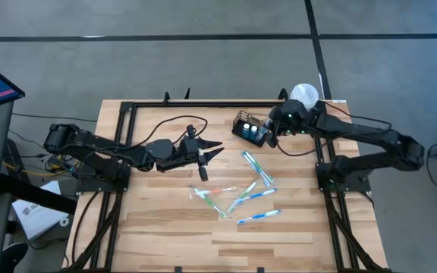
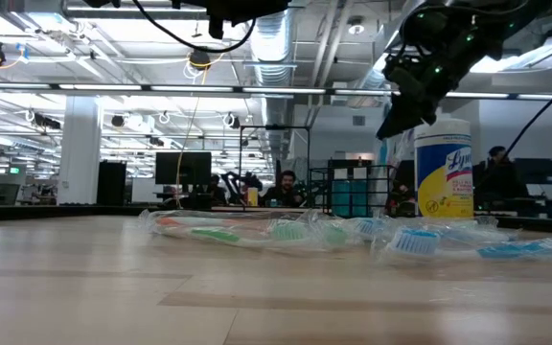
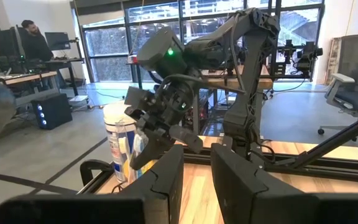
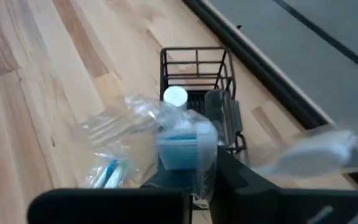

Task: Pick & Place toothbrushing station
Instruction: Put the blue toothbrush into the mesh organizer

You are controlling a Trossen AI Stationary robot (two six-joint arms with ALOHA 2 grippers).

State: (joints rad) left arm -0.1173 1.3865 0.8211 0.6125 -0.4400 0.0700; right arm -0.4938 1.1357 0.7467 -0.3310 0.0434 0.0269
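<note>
The small black rectangular wire-mesh caddy [image 1: 250,128] stood on the light wooden plank surface [image 1: 165,220], near its far edge toward the right side, just beside the white-lidded white, yellow and blue cylindrical canister [image 1: 305,94]. In the high view the caddy already held items with blue ends.

The right hand [image 1: 273,130] was positioned directly over the right end of the caddy. In the right wrist view its two dark fingers [image 4: 229,180] were clenched on a toothbrush in clear plastic wrap with a blue head [image 4: 179,146], held just above the caddy [image 4: 197,74], which showed one white-capped item inside. The low view showed the right hand [image 2: 401,120] raised off the surface in front of the canister [image 2: 444,168].

The left hand [image 1: 212,149] was located at mid-surface, well apart from the caddy, pointed toward the right arm. In the left wrist view a narrow gap showed between its dark fingers [image 3: 166,180]; nothing was held between them.

Several further clear-wrapped toothbrushes with blue and green handles [image 1: 241,193] lay scattered on the surface between the two arms, nearer the front edge than the caddy. In the low view they formed a row [image 2: 286,230] across the surface.
</note>
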